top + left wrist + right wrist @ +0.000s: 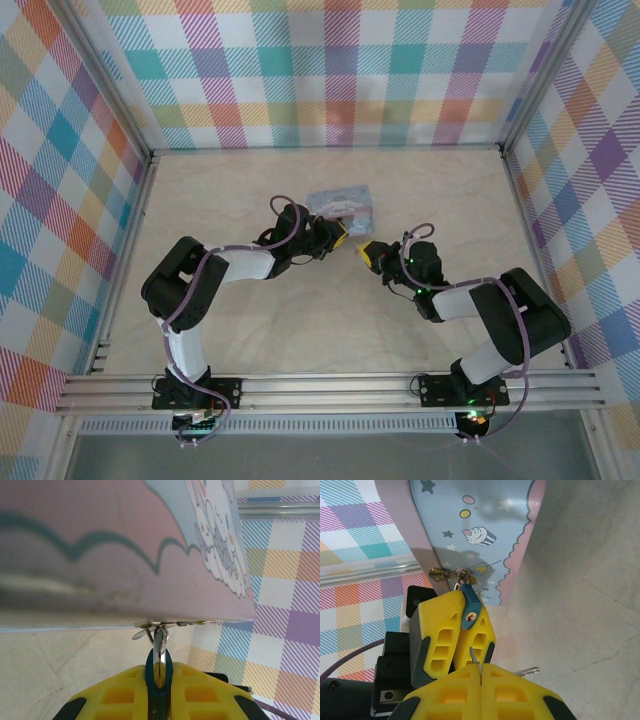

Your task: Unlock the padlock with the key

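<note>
Padlock (468, 611) is hanging from a little metal loop (462, 573) on the pink and blue box (480, 510). The left end effector (159, 677) is squeezing its blue body tight, so it cannot swing. The box is sitting on the counter (580, 605), near the middle and toward the back.

The right end effector (481, 669) is pinching the key (474, 656) between shut fingers, and the thin blade is sticking up out of the tips. The brass keyhole (473, 616) is facing the right end effector. The key tip is sitting just under the hole, near it but not touching.

The blade is pointing up toward the hole, but it may be leaning a bit away from the padlock's tilted long line; the view is too close to be sure. A second silver piece (526, 670), maybe a spare key, is poking out sideways.

I am thinking the right arm, being the one with the key, is going to need to line the blade up with the hole and push it in.
</note>
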Controlling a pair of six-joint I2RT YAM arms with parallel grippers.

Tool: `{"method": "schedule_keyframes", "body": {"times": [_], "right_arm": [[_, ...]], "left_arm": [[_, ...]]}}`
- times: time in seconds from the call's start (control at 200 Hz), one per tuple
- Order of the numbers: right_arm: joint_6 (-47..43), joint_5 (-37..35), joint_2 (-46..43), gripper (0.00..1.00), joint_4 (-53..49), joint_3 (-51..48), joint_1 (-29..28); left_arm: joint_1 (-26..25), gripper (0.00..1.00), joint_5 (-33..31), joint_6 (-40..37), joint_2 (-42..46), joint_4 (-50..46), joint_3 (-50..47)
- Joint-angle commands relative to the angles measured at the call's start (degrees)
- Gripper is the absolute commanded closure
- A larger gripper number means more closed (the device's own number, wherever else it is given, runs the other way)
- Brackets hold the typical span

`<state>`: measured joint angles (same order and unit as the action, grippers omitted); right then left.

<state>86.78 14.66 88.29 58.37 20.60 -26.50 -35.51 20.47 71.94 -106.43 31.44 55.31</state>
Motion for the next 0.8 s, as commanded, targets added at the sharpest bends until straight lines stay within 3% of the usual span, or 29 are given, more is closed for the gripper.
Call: {"method": "schedule_keyframes", "body": {"times": [0.0,0.795], "right_arm": [[-0.5,-0.9,0.9,1.0,4.0,1.9,-0.6],[-1.9,-1.2,4.9,1.0,4.0,5.0,-1.2]], "left_arm": [[-0.8,0.87,1.2,1.3,-0.3,4.5,-0.3],[-1.1,0.87,1.1,2.3,-0.4,5.4,-0.7]]}}
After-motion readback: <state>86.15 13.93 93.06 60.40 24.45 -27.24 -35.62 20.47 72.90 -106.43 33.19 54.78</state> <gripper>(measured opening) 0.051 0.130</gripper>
